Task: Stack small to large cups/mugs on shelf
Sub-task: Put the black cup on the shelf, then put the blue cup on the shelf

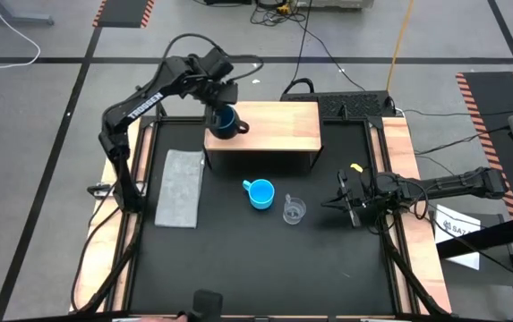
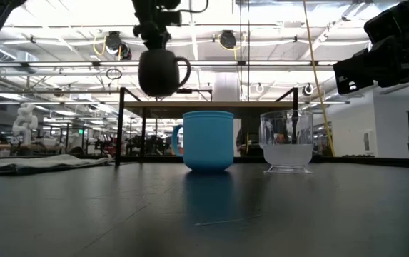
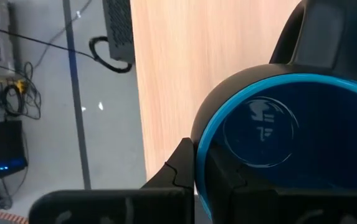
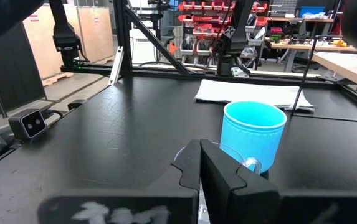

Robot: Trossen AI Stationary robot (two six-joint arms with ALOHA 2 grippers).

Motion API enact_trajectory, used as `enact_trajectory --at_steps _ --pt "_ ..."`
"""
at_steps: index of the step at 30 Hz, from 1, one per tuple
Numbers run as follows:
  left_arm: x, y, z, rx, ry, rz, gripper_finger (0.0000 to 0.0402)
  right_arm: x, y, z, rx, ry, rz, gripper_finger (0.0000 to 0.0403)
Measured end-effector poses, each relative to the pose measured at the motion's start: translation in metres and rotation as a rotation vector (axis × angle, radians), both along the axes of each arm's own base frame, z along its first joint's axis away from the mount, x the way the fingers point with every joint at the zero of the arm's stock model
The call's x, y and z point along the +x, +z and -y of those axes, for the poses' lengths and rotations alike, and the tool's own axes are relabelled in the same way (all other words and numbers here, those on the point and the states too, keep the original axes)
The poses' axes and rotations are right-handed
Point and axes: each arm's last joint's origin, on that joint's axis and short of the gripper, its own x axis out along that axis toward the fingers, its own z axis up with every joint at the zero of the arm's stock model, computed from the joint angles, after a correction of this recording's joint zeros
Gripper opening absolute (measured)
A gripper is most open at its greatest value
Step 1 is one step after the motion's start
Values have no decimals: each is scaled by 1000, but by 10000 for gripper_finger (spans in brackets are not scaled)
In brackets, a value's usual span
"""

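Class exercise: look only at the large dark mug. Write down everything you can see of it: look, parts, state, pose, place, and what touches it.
The dark navy mug has a matte dark outside, a bright blue inside and rim, and a loop handle. It looks empty and hangs upright in the air above the left end of the wooden shelf, not resting on it. The left gripper holds it from above, fingers pinching the rim wall. Nothing else touches it.

we count three cups: one navy mug (image 1: 226,122), one light-blue cup (image 1: 260,193), one clear plastic cup (image 1: 294,210); one shelf (image 1: 278,125), one grey cloth (image 1: 180,187), two arms.
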Motion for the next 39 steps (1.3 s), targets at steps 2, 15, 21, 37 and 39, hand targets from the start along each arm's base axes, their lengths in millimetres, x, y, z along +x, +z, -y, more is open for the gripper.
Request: enact_trajectory --at_steps 2,15,21,37,39 --pt "5 -7 -4 -12 0 -16 13 0 0 0 0 0 0 0" --pt "7 -16 -17 -63 2 10 13 0 0 0 0 0 -1 0" --pt "7 -16 -17 -61 -1 9 13 0 0 0 -7 1 1 0" --pt "9 -13 -19 -41 42 58 101 0 0 0 -7 1 1 0" --pt "10 -12 -20 -36 43 66 105 0 0 0 -7 1 0 0"
